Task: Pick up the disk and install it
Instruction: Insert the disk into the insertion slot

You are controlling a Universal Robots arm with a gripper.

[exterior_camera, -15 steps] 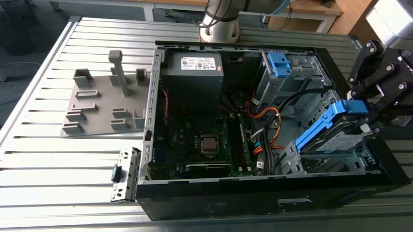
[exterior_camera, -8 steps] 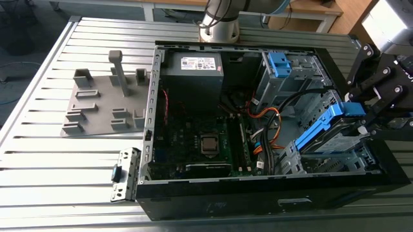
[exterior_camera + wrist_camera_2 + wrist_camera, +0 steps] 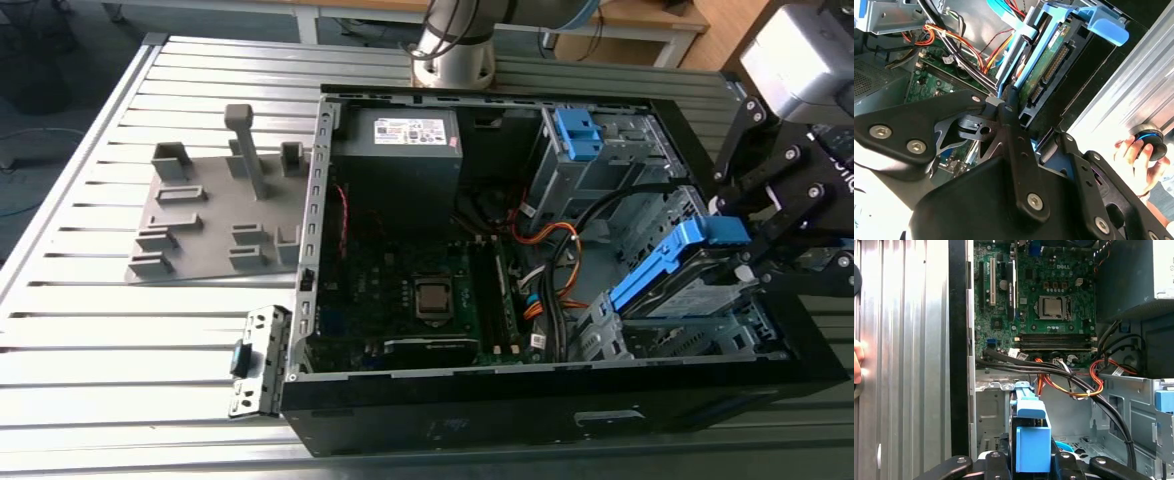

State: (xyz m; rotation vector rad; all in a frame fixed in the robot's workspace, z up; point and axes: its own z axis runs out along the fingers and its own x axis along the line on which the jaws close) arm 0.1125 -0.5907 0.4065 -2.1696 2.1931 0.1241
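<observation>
The disk (image 3: 663, 272) is a flat drive in bright blue carrier rails. It stands tilted on edge over the metal drive bay (image 3: 694, 335) at the near corner of the open computer case, on the exterior view's right. My gripper (image 3: 742, 240) is shut on its blue end tab. In the first wrist view the blue tab (image 3: 1031, 445) sits between my black fingers (image 3: 1069, 462). The second wrist view shows the disk (image 3: 1051, 62) edge-on, with its green circuit board and connector facing the camera.
Orange and black cables (image 3: 558, 252) run beside the bay. A blue bracket (image 3: 577, 130) tops the far bay, next to the grey power supply box (image 3: 400, 160). A grey pegged fixture plate (image 3: 214, 210) lies at the exterior view's left. A person's hand (image 3: 1134, 155) holds a round black object beyond the case.
</observation>
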